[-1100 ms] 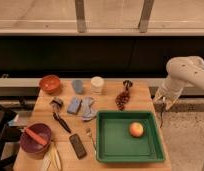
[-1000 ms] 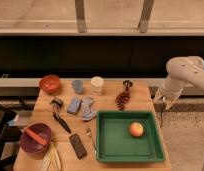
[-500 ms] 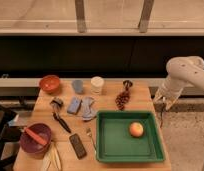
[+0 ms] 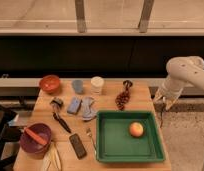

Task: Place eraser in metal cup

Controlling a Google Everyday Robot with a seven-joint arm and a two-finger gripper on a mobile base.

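Grasp not yet begun: gripper [image 4: 163, 100] hangs off table [image 4: 143, 94] right edge, empty, part open. Eraser [image 4: 77, 145] lies front-left; metal cup [image 4: 57, 103] behind it. Next we need long reach left onto eraser

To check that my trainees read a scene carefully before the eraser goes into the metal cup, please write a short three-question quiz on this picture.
1. True or false: the eraser lies inside the green tray.
2. Where is the gripper? A) above the eraser B) beyond the right edge of the table C) in the green tray
3. What lies in the green tray?
Key: 1 false; 2 B; 3 one round orange fruit.
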